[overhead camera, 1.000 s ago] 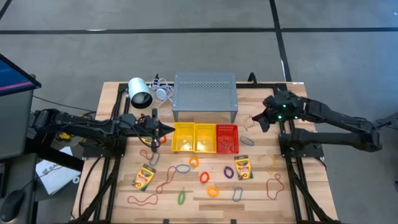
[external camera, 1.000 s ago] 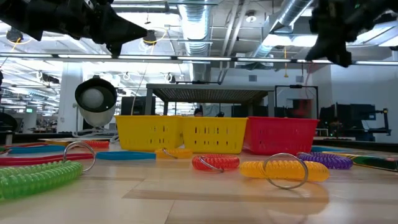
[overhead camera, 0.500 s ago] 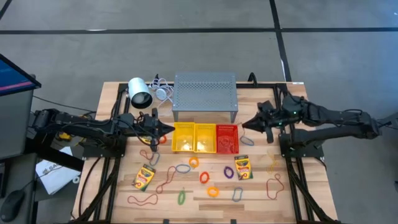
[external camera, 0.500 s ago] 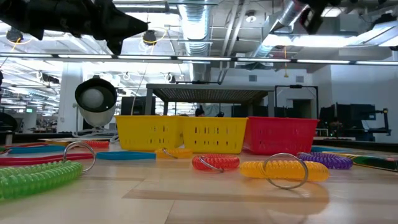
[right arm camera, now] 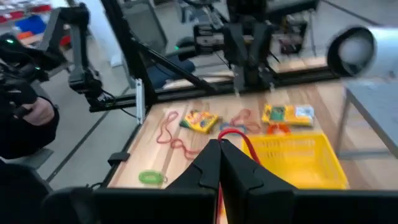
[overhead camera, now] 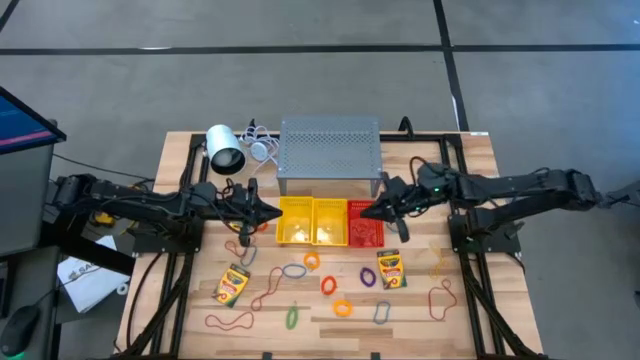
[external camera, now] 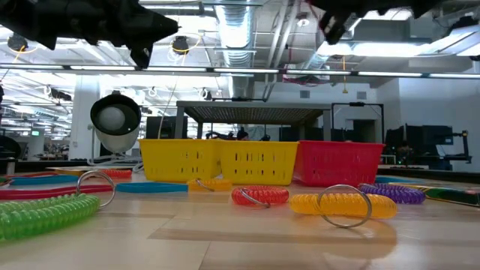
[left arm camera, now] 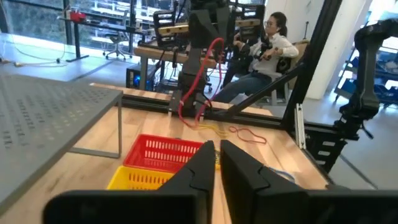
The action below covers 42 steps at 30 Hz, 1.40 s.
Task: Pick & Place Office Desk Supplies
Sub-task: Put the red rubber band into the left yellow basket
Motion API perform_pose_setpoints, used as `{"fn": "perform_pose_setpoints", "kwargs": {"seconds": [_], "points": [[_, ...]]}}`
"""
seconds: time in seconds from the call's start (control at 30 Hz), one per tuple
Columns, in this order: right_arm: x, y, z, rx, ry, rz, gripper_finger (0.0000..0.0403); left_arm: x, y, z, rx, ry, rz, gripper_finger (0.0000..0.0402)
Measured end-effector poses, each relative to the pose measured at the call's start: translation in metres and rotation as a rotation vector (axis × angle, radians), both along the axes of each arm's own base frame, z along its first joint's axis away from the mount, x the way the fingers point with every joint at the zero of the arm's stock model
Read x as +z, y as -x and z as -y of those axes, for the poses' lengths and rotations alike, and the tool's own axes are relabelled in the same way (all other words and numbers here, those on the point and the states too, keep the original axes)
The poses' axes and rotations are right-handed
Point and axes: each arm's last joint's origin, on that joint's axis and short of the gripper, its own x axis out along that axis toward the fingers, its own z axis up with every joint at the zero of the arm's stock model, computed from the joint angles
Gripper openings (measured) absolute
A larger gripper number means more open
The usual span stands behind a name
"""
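My right gripper (overhead camera: 376,211) hovers above the red basket (overhead camera: 366,232), shut on a thin red rubber band (right arm camera: 235,134). My left gripper (overhead camera: 272,212) hangs in the air at the left edge of the yellow baskets (overhead camera: 312,221), fingers together and empty in the left wrist view (left arm camera: 216,163). Three crayon boxes (overhead camera: 232,285) (overhead camera: 391,268) lie flat on the table. More rubber bands (overhead camera: 228,321) (overhead camera: 441,298) and oval rings in orange (overhead camera: 328,285), purple (overhead camera: 368,276), green (overhead camera: 292,317) and grey (overhead camera: 381,313) lie around them. My right gripper pinches the red rubber band between its two fingertips (right arm camera: 219,144). A loop of the band (right arm camera: 244,142) arches out past the tips. In the left wrist view the band (left arm camera: 186,93) hangs slack below the gripper, lifted clear of the table.
The grey perforated stand (overhead camera: 330,150) and the white lamp (overhead camera: 224,148) are at the far side, behind the baskets. A person (left arm camera: 273,43) sits beyond the table's right edge. Bare wood lies along the near edge (overhead camera: 330,345).
My right gripper has swung from the table's right side toward the left and now hangs over the red basket, staying shut on the rubber band. My left gripper has kept its place.
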Motion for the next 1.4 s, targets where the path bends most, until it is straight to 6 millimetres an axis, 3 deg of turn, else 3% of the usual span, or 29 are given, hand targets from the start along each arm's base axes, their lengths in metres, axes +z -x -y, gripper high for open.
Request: {"fn": "perform_pose_setpoints", "kwargs": {"seconds": [0.23,0.53,1.0,1.4], "points": [[-0.002,-0.031,-0.001,0.069,0.072,0.028,0.0000,-0.004,-0.017,0.001,-0.025,0.032,-0.012,0.0114],[0.001,-0.069,-0.005,0.224,0.130,0.035,0.0000,0.004,-0.061,0.003,-0.069,0.020,-0.070,0.0184],[-0.002,-0.107,-0.005,0.320,0.125,0.023,0.0000,0.006,-0.088,0.004,-0.138,0.002,-0.098,0.0196],[-0.004,-0.108,0.007,0.291,0.121,-0.013,0.0000,0.012,-0.089,0.008,-0.250,0.010,-0.067,0.0196]]}}
